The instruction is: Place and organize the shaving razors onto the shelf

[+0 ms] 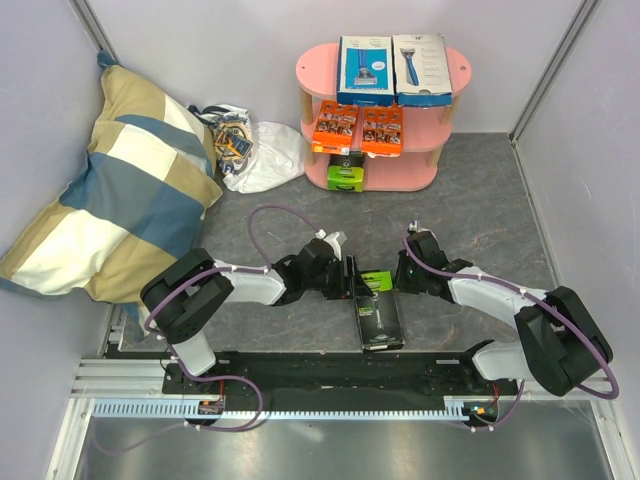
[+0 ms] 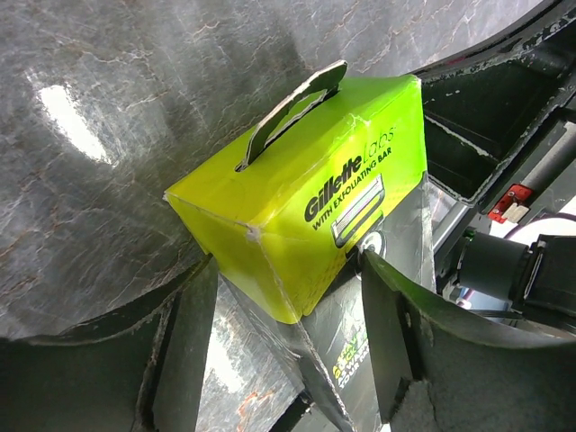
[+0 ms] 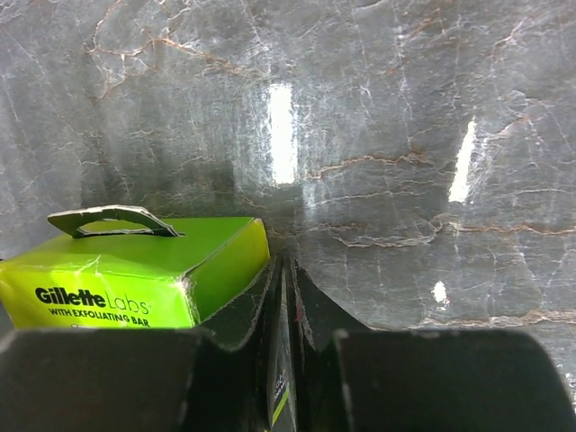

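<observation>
White bag (image 1: 262, 155) beside pink shelf (image 1: 455, 68)

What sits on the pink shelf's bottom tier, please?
On the shelf, a lime-green-and-black razor box shows at the bottom tier's front; the boards above cover the rest, so anything further back is unseen.

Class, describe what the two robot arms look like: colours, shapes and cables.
Both the left arm and right arm have white links between bulky black joint housings. A purple cable loops along each. The fingers are flat matte black plates.
</observation>
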Robot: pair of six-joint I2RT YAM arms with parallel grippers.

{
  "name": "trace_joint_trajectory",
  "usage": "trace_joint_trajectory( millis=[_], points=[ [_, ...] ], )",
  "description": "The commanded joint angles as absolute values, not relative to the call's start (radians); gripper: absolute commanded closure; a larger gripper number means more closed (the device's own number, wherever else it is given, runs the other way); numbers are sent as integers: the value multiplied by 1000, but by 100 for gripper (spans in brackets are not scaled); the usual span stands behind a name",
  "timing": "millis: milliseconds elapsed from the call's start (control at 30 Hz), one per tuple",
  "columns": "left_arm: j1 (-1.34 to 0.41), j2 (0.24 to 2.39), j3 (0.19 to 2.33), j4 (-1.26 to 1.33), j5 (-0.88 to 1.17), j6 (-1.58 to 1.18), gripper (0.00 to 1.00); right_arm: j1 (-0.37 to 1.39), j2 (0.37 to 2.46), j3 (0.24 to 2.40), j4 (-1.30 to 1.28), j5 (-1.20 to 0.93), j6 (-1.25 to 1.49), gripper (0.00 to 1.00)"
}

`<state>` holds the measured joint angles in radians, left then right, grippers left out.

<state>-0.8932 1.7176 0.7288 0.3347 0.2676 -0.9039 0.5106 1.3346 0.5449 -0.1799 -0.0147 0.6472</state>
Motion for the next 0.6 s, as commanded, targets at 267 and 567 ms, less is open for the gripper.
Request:
trace_joint_trajectory(
  millis=[267, 567],
  points=[
    [-960, 1662, 624, 416, 348, -930, 98, 587, 1367, 522, -161, -386, 620, 81],
    [-1038, 1483, 545, 295, 209, -942, 98, 750, 1278, 499, -250, -360, 632, 81]
  ],
)
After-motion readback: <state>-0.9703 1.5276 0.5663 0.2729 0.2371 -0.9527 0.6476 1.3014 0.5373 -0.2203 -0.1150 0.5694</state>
